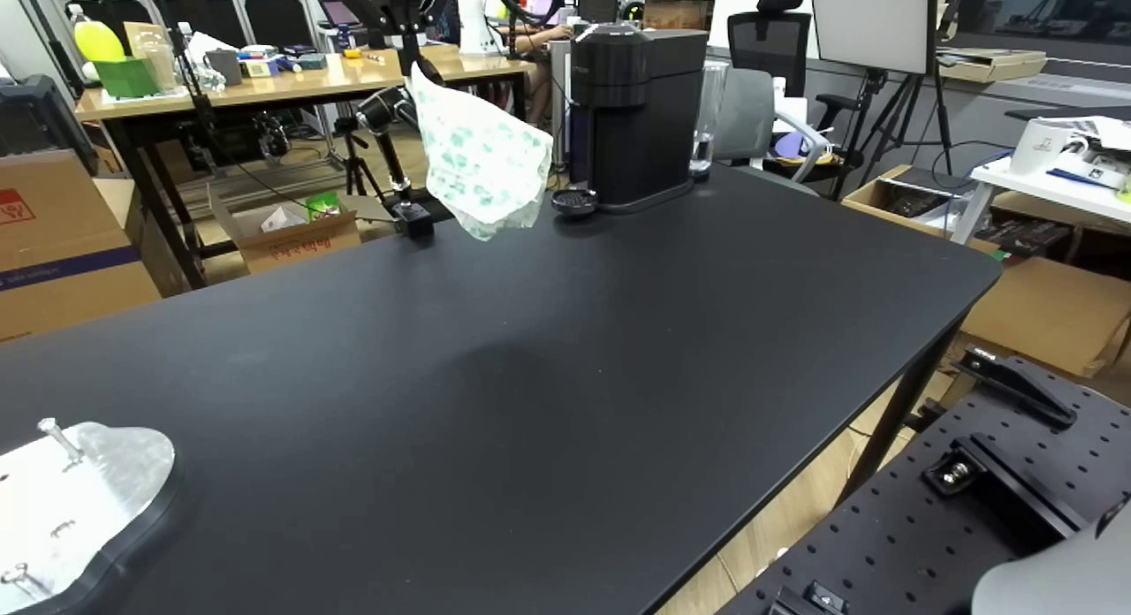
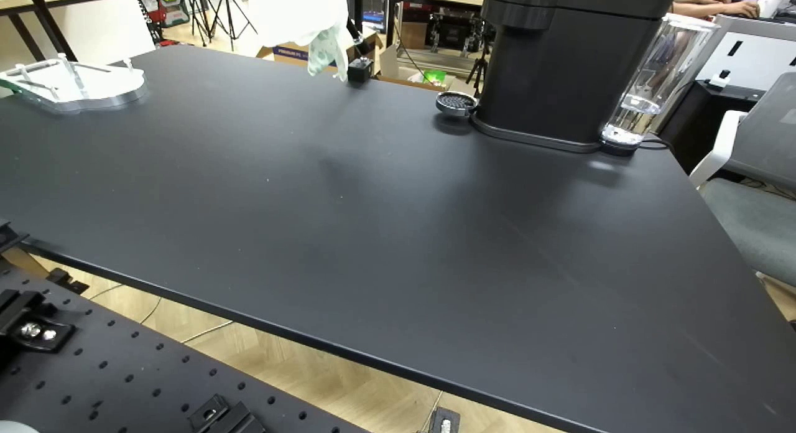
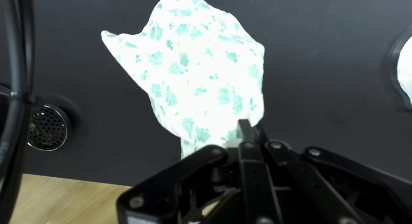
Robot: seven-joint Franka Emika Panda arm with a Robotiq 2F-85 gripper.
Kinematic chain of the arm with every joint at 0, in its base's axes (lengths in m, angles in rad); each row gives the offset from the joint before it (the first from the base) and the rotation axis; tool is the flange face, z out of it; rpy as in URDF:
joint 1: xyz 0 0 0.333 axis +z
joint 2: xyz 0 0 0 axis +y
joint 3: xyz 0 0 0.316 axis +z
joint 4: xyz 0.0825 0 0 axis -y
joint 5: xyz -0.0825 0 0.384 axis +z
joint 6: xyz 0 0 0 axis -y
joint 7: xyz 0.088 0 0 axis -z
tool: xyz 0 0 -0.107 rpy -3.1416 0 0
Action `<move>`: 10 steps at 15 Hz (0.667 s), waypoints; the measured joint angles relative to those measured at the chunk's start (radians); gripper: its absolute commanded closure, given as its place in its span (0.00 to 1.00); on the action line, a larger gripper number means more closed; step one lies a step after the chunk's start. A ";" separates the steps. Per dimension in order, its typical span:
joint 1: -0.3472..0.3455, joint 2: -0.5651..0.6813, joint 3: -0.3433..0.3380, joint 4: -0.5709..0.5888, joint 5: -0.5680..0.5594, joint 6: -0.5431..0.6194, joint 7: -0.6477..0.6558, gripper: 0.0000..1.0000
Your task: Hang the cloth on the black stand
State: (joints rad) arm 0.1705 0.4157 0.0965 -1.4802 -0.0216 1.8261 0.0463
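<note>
black pincer, its jaws nearly together, grips the hanging white cloth with green patterns.

in the wrist view the gripper is showing black, bar-shaped links with rounded ends; silvery screws are dotting them, and dark cables are curving together.

Black table, 1 coffeemaker, pegged board
</note>
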 measured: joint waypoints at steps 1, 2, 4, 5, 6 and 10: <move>0.000 0.008 0.000 0.000 0.000 -0.003 0.000 1.00; 0.001 0.017 0.000 0.001 0.000 -0.007 0.000 1.00; 0.001 0.034 0.000 0.001 0.000 -0.018 0.000 1.00; 0.002 0.042 0.000 0.002 0.000 -0.021 0.000 1.00; 0.002 0.051 0.000 0.003 0.000 -0.024 0.000 1.00; 0.007 0.086 0.000 0.015 0.000 -0.039 0.000 1.00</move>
State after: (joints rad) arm 0.1772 0.5017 0.0970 -1.4655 -0.0216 1.7874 0.0466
